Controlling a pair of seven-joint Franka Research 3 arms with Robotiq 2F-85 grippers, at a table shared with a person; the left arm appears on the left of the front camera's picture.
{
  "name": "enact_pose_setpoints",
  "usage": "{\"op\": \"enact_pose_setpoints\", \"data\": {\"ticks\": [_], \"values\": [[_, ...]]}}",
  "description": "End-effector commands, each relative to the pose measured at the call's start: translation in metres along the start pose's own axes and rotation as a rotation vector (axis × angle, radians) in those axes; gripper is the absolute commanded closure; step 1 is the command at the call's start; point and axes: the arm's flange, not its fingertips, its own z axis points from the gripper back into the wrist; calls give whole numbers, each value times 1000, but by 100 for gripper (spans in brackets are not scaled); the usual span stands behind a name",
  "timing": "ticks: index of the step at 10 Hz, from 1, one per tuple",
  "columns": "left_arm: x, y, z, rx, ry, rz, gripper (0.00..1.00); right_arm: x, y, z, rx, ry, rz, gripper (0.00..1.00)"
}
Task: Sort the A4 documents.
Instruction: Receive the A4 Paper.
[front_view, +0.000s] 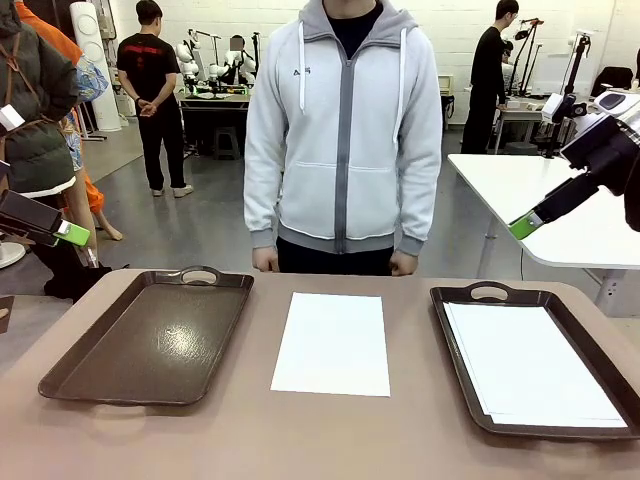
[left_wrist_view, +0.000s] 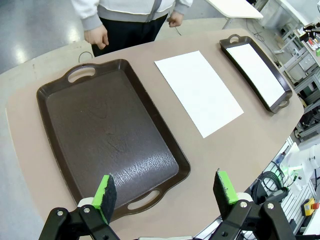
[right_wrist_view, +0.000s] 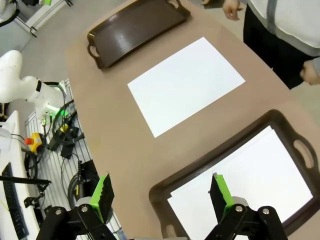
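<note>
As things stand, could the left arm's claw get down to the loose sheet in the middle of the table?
Probably yes. The left claw hangs open above the near end of the empty tray, and the loose sheet lies flat on bare table beside it with nothing on it; the person's hands rest back at the far edge.

My front camera sits low at my near edge of the table (front_view: 330, 440), facing the person (front_view: 342, 130) across it. My left wrist camera looks down from high over the left tray (left_wrist_view: 107, 135); my right wrist camera looks down over the right tray (right_wrist_view: 175, 187). All three share the middle sheet (front_view: 333, 343).
</note>
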Motion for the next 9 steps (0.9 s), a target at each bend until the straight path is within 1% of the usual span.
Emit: {"op": "enact_pose_setpoints", "data": {"ticks": [1, 9], "values": [[0, 1, 0, -22, -6, -7, 0, 0, 0, -1, 6, -2, -4, 0], [0, 1, 0, -22, -6, -7, 0, 0, 0, -1, 6, -2, -4, 0]]}}
